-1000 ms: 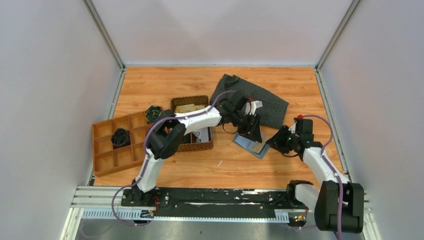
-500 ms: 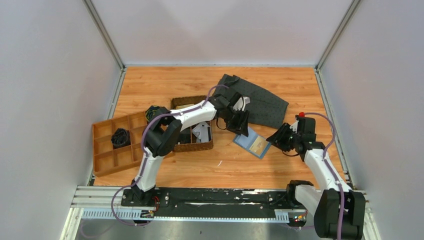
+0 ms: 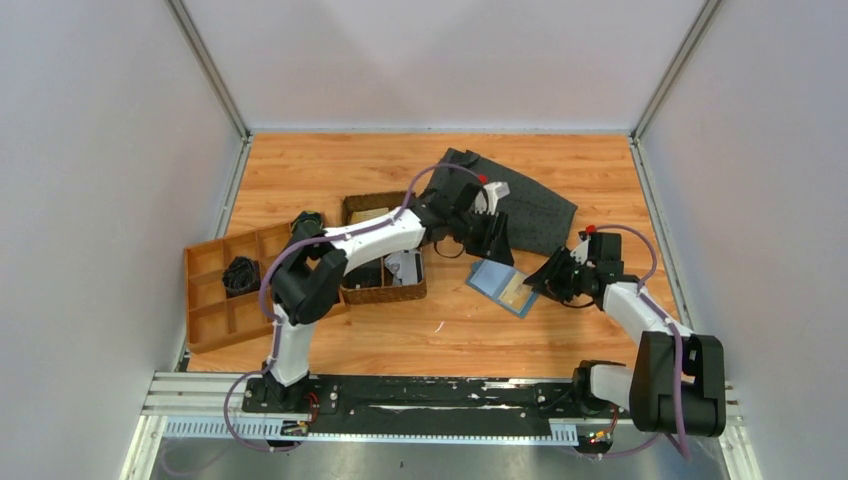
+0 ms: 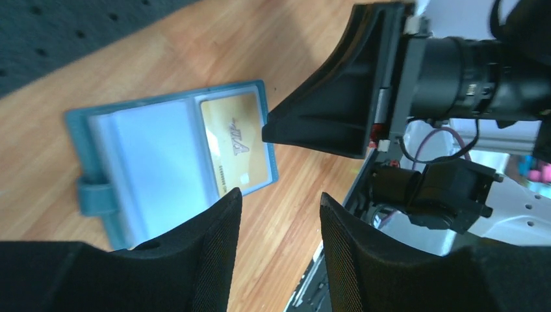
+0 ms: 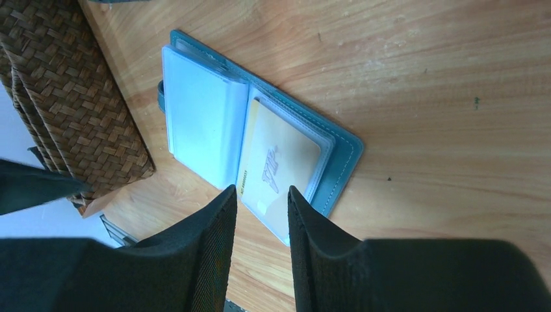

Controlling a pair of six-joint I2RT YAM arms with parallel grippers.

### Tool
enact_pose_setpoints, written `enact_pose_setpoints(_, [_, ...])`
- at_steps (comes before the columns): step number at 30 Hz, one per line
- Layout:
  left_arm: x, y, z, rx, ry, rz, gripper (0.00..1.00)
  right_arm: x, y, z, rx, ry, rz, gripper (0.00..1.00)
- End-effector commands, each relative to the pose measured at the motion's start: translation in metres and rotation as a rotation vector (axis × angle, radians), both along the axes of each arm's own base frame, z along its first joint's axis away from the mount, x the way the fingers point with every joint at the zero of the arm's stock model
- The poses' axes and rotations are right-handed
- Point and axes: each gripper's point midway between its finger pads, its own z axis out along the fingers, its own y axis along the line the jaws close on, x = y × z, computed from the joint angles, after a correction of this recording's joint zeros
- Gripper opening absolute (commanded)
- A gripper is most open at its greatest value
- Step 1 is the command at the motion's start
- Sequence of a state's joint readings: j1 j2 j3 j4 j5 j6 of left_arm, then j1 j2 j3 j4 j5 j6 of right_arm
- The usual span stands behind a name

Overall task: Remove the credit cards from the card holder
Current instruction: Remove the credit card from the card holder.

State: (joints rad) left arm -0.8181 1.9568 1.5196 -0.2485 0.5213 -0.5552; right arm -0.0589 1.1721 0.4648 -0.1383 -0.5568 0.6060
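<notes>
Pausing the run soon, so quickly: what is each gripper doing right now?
Left gripper: open, holding nothing, above the card holder.
Right gripper: open, holding nothing, jaws by the exposed credit card.

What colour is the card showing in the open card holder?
The card is golden yellow with darker lettering; the left wrist view shows it best.

Plain pale-grey walls (image 3: 440,60) rise beyond and to either side of the left claw (image 3: 497,245), enclosing an orange wood-grain counter (image 3: 330,165); metal posts (image 3: 207,65) mark the far corners under even light.
</notes>
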Motion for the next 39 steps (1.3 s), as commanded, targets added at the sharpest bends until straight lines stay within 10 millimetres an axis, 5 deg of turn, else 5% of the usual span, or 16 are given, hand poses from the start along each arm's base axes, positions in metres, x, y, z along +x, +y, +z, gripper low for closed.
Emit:
enact_pose_setpoints(1, [-0.019, -0.020, -0.029, -0.055, 0.154, -0.051, 0.50, 0.000, 0.003, 0.000, 0.013, -0.010, 0.012, 0.37])
enact_pose_setpoints(22, [-0.027, -0.016, -0.106, 0.078, 0.294, -0.058, 0.52, -0.007, 0.007, -0.026, 0.036, 0.047, 0.015, 0.36])
enact_pose_setpoints(39, [-0.023, -0.009, -0.114, 0.027, 0.321, -0.028, 0.39, -0.002, 0.013, -0.030, 0.084, 0.013, 0.020, 0.36])
